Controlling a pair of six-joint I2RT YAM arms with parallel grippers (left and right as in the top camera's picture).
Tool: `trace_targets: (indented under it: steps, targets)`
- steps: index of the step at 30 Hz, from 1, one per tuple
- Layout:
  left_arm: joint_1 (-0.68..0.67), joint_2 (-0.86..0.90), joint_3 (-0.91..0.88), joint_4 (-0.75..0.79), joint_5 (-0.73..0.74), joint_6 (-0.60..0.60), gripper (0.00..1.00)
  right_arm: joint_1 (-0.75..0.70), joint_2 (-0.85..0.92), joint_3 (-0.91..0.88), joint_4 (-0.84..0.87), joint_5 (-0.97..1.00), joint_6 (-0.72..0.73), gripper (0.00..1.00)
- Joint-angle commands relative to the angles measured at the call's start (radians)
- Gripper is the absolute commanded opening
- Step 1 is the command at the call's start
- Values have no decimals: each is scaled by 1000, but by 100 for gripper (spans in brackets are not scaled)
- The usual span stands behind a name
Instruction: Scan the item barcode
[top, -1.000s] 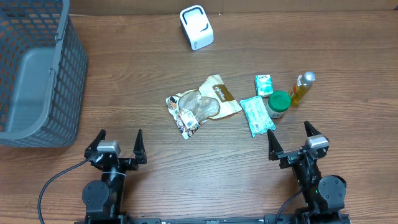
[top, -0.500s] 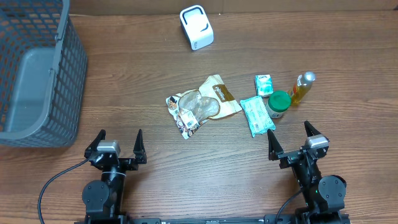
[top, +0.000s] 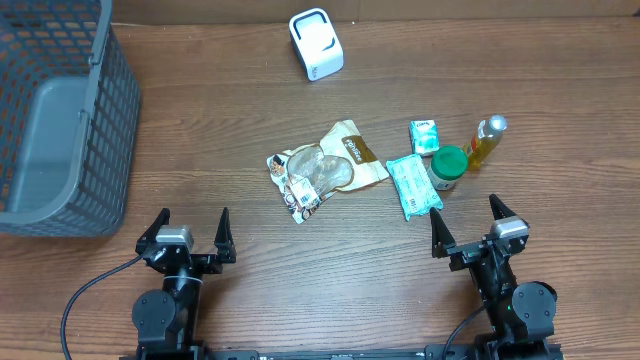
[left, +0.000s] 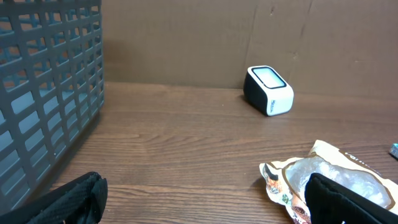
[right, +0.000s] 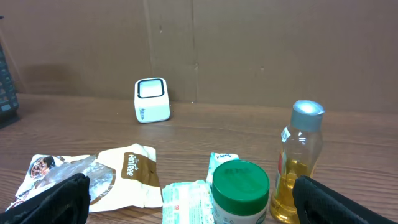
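The left end effector (top: 192, 216) sits at the near edge of the brown wooden desk (top: 250, 100), its fingers spread fully apart and holding nothing. The right end effector (top: 464, 210) is just as wide open and also empty.

Just ahead of the right one lies a flat teal plastic packet (top: 413, 186), resting against an upright jar with a green lid (top: 448, 166). Beyond the jar is a small teal-and-white carton (top: 425, 136). To the carton's right stands an upright yellow bottle with a silver cap (top: 486, 141).

Just left of the packet, near the middle of the desk, lies a crumpled brown-and-clear snack bag (top: 325, 170).

The white cube-shaped barcode scanner (top: 316, 43) sits at the far edge, well apart from all the items.

A grey plastic lattice basket (top: 115, 130) occupies the far left corner.
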Motion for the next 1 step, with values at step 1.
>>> trace_targets:
  steps: [1]
  targets:
    - [-6,-11,-3,-3,8,23,100,-3,-10,-10,5,8,-5,100]
